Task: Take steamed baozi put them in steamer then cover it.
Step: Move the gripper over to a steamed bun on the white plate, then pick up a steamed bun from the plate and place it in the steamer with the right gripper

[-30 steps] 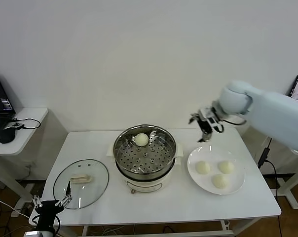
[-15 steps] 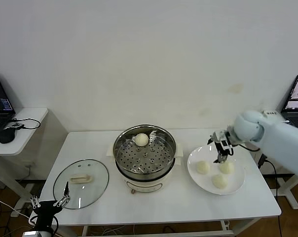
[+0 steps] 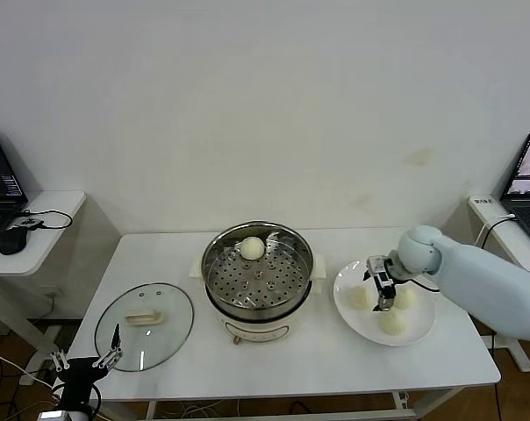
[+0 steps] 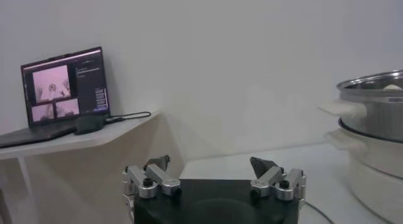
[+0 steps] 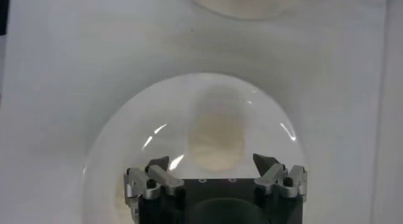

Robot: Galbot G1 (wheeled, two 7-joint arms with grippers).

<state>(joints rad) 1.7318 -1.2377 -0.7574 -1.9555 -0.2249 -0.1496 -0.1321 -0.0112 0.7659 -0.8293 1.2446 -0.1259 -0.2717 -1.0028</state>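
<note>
Looking at the head view: white table point(image 3: 282, 368) carries, left to right, the cover point(image 3: 144, 326), the steamer point(image 3: 258, 279) and a white plate point(image 3: 423, 329). Right arm point(image 3: 484, 281) reaches in from the right; a second ago it was up high behind the plate, now it is down over it. Right gripper point(image 3: 385, 285) sits low above the plate's middle, among the buns; contact with any cannot be told.

Steamer stands upright at table centre, open mouth up, one baozi point(image 3: 252, 248) at the far side of the basket, same spot as before. Cover lies flat, near left of the steamer, bar handle point(image 3: 143, 317) long axis roughly left-right, unmoved. Three steamed baozi on the plate point(image 3: 393, 321); round, so no long axis to speak of.

Right wrist view gives what the head view can't: right gripper fingers point(image 5: 156, 165) spread wide with nothing between them, one bun point(image 5: 215, 140) centred just ahead of the gap, plate rim point(image 5: 119, 128) curving round it.

Left gripper point(image 3: 85, 360) idles well above table height off the near left table corner. Left wrist view shows its fingers point(image 4: 156, 163) spread too, holding nothing, plus the steamer's side wall point(image 4: 378, 106) and a laptop point(image 4: 63, 87) on a side desk
</note>
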